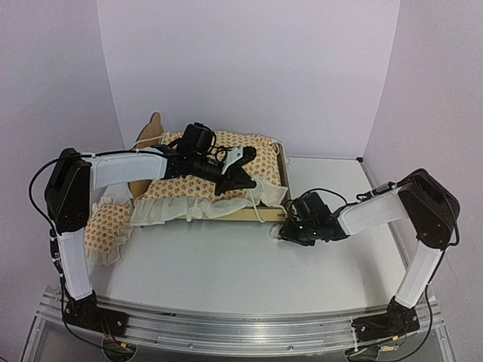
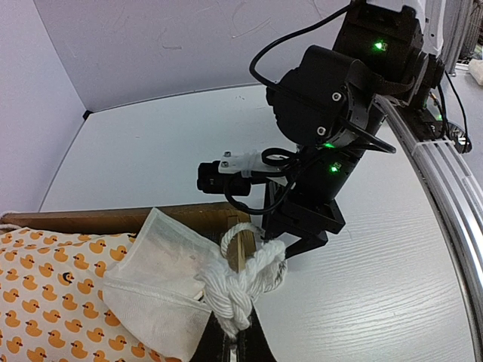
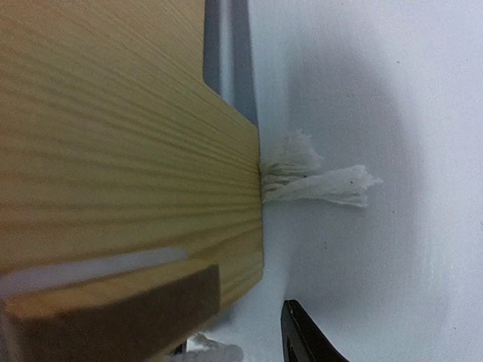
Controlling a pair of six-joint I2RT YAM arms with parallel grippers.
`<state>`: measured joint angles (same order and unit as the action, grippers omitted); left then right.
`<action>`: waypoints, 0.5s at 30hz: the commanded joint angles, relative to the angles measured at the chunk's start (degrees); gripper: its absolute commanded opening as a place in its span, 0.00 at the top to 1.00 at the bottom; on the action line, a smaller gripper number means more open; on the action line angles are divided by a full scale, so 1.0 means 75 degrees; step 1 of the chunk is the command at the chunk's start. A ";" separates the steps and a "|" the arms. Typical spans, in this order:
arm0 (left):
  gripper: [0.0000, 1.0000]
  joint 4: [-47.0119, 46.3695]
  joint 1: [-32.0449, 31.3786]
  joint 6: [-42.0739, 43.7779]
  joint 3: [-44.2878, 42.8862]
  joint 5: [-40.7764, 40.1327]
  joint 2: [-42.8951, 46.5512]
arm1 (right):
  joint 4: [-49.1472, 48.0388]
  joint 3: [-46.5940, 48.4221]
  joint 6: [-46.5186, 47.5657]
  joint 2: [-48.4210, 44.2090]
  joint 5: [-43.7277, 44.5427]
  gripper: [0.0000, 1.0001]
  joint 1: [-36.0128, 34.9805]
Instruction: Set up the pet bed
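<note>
Your left gripper (image 2: 229,335) is pinched on the knotted white cord (image 2: 240,283) at the corner of the bedding (image 1: 185,187), apparently to draw it square over the bed frame (image 1: 234,214), which stands toward the back of the worktop (image 1: 226,271). Your right gripper (image 2: 296,241) sits at the frame's near-right corner, likely to brace it; it is partly open; whether it is closing cannot be told. The pillow (image 1: 109,225) lies beside the bed's left end, not yet placed
</note>
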<state>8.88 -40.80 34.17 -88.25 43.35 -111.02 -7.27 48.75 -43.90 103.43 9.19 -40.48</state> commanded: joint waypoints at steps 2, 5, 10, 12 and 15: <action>1.00 -0.0234 0.0048 -0.0158 -0.0324 0.0069 0.0277 | -0.0439 -0.0010 -0.0280 0.0363 -0.0195 0.78 0.0023; 1.00 -0.0220 0.0049 -0.0218 -0.0380 0.0046 0.0273 | -0.0438 0.0061 -0.0158 0.0239 -0.0534 1.00 0.0042; 1.00 -0.0275 0.0083 -0.0138 -0.0368 0.0036 0.0291 | -0.0407 -0.0401 0.1248 -0.1400 -0.2812 1.00 0.0022; 1.00 -0.0296 0.0084 -0.0133 -0.0371 0.0067 0.0261 | -0.0311 -0.0407 0.1537 -0.2122 -0.4022 1.00 0.0124; 1.00 -0.0328 0.0082 -0.0138 -0.0385 0.0079 0.0218 | -0.0065 -0.0096 0.1530 -0.2771 -0.4839 1.00 0.0532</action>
<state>8.53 -40.50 33.98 -88.49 43.34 -111.02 -7.66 45.12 -36.64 91.00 -11.60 -39.52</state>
